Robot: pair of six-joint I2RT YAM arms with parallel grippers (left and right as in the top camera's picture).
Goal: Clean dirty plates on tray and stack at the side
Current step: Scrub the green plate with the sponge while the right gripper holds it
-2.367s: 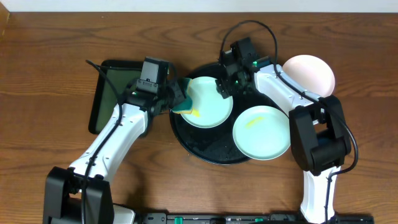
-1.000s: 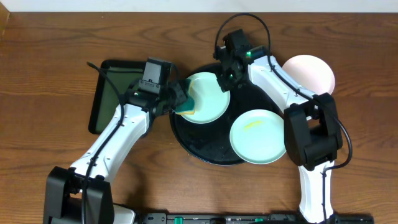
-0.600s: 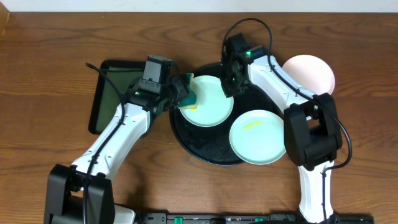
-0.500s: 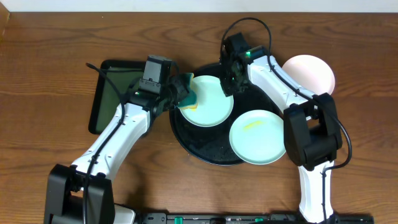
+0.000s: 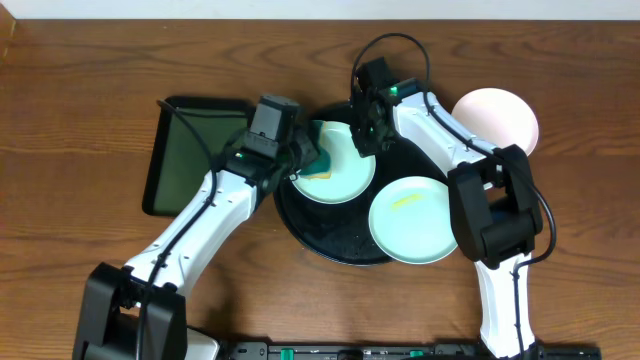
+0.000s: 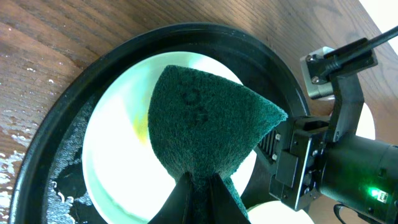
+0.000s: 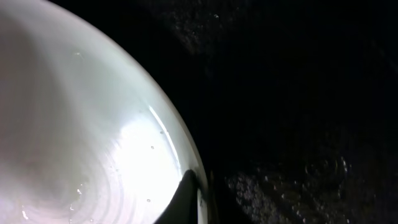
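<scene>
Rightward slid the left pincer (image 5: 303, 156), clamped on a dark green sponge (image 6: 205, 124), over the mint-cyan round plate (image 5: 345, 178). With the right pincer (image 7: 193, 190) nipped shut on its rim, best scrub the yellow smear (image 6: 140, 128) in short strokes.

Round black tray (image 5: 320, 232) lying flat and wet, mint plate (image 5: 347, 177) on its far side, second mint plate (image 5: 412, 222) yellow-smeared at its near-right edge, white plate (image 5: 500, 115) outside it

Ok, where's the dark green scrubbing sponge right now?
In the overhead view the dark green scrubbing sponge sits pinched in the left claw, over the pale mint round plate at the upper left of the round black tray.
</scene>
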